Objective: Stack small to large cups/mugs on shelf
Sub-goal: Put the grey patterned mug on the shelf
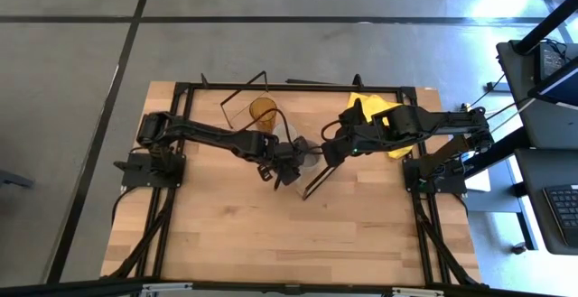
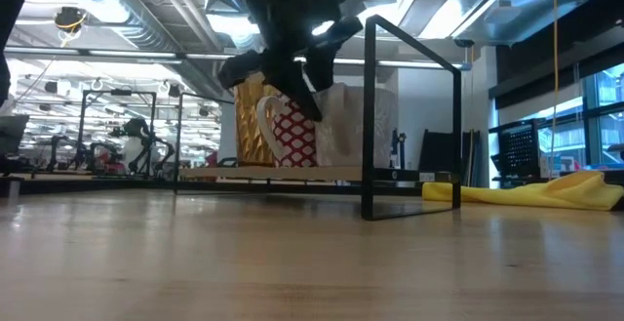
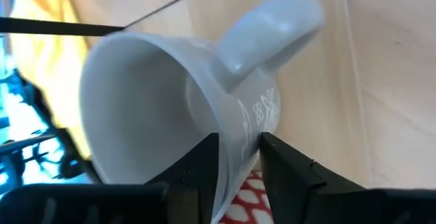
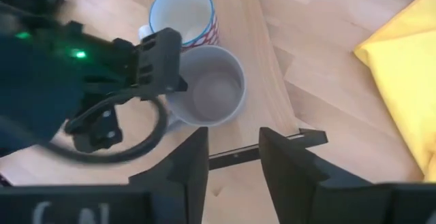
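From above, the left gripper (image 1: 287, 160) sits near the middle of the table (image 1: 271, 234), with the right gripper (image 1: 328, 151) just beside it. The tumbler (image 1: 263, 112) stands towards the far edge and a cloth (image 1: 379, 116) lies by the far right corner. I cannot sort out the mugs under the arms here. At table level, the tumbler, the white mug (image 2: 292, 131) and the grey mug (image 2: 359, 126) stand in a row on the shelf (image 2: 292, 173), close together, with the left gripper coming down over them. My left wrist camera shows its fingers (image 3: 197, 173) part open at the grey mug's wall, just beside the handle (image 3: 269, 37). The right wrist camera shows the grey mug upright on the shelf board, touching or nearly touching the white mug. The right gripper hangs above the shelf's near edge, fingers spread with nothing between them. I judge the grey mug to be glazed ceramic: stiff, fairly heavy and slick, and it would chip if knocked against its neighbour. A rim pinch next to the handle would be a fair hold, but the weight would hang off to one side, so I'd expect it to swing on a lift. I'd keep the squeeze firm and move it slowly.
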